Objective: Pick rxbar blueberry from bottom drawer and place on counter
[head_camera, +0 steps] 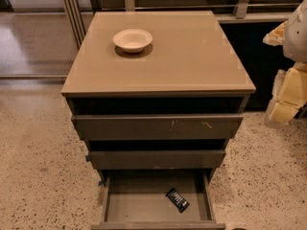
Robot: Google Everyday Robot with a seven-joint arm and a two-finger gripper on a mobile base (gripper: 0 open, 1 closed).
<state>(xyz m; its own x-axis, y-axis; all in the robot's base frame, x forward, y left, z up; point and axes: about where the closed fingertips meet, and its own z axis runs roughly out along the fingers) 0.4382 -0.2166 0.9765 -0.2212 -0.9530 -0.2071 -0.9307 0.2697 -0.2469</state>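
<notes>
One rxbar blueberry (177, 200) lay right of centre in the open bottom drawer (139, 206); the hand (284, 102) hung up and right of that drawer, well apart from the bar, its grip open.

We can read no text, brand, number or sign here. The small flat snack bar in a dark navy wrapper (177, 200), lying on the floor of the open grey-brown bottom drawer (139, 207), carries pale marks like lettering, yet we cannot make out one word. The pale cream gripper (284, 102), at the right edge beside the cabinet, shows no legible marking.
</notes>
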